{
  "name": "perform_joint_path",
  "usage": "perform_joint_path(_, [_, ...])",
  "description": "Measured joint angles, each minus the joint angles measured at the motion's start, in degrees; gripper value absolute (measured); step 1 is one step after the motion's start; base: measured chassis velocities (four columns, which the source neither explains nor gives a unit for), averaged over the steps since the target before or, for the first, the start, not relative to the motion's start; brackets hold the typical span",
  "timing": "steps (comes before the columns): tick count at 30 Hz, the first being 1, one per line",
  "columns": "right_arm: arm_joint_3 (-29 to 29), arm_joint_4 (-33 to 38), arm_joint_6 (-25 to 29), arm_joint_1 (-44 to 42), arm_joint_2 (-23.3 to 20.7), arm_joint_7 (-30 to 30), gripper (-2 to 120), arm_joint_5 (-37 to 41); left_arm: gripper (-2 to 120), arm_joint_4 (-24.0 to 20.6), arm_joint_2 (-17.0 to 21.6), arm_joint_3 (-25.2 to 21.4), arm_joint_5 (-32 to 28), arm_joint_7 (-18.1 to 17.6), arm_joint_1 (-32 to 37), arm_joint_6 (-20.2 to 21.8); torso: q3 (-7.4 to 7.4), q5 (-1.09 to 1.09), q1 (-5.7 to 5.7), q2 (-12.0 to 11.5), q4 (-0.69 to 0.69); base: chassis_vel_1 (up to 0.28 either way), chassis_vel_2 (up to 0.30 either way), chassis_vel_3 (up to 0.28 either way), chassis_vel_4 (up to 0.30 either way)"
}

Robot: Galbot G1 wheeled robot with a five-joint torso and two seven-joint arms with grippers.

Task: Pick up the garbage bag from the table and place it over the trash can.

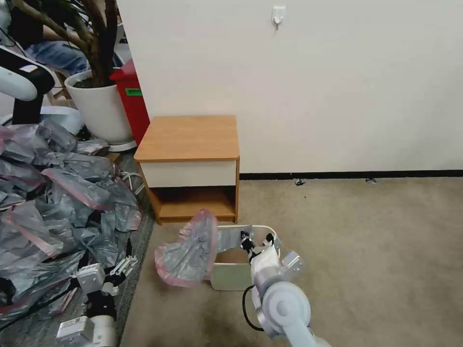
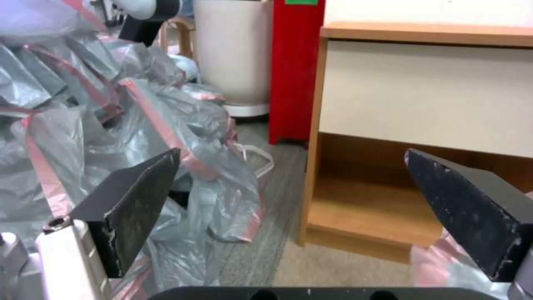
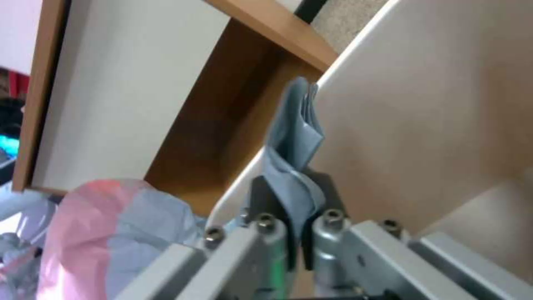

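Our right gripper (image 1: 258, 239) is pinched shut on a fold of the garbage bag (image 1: 189, 253) over the trash can (image 1: 230, 276).

The garbage bag is thin, translucent grey plastic with a pink-red rim band; most of it billows in a crumpled bunch off the can's left side, while a grey strip lies across the can's far rim to our closed fingers (image 3: 327, 196). The cream-beige trash can stands on the carpet just in front of the wooden nightstand (image 1: 188, 138). Our left gripper (image 2: 311, 216) hangs low with its jaws wide apart and nothing between them, beside the heap of grey-and-pink bags (image 1: 58, 193). Behind that heap stand a white plant pot (image 1: 99, 106) and a red box (image 1: 132, 99).
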Motion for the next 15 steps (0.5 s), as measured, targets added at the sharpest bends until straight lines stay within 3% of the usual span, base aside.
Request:
perform_joint_path(3, [-0.4,0.4,0.0,-0.7,-0.2,-0.4,21,-2.4,100,0.3,0.0,0.2,0.0,0.0,-0.3,0.0,0.00,0.00,0.00,0.0,0.00,0.000,0.000,0.000,0.000])
perform_joint_path(5, [-0.5,0.4,0.0,-0.8,-0.2,-0.4,22,-2.7,100,0.4,0.0,0.2,0.1,0.0,-0.3,0.0,0.00,0.00,0.00,0.0,0.00,0.000,0.000,0.000,0.000])
perform_joint_path(8, [-0.4,1.1,0.0,-1.1,-0.5,-0.4,39,-4.2,100,0.8,0.1,0.5,0.1,0.0,-0.4,-0.1,0.01,0.00,0.00,0.0,0.00,0.000,0.000,0.000,0.000])
perform_joint_path(15, [0.6,1.7,-0.1,-1.1,-1.3,-0.4,62,-6.0,100,1.8,0.3,1.3,0.4,0.0,-1.3,-0.1,0.01,0.00,0.00,0.0,0.00,0.000,0.000,0.000,0.000])
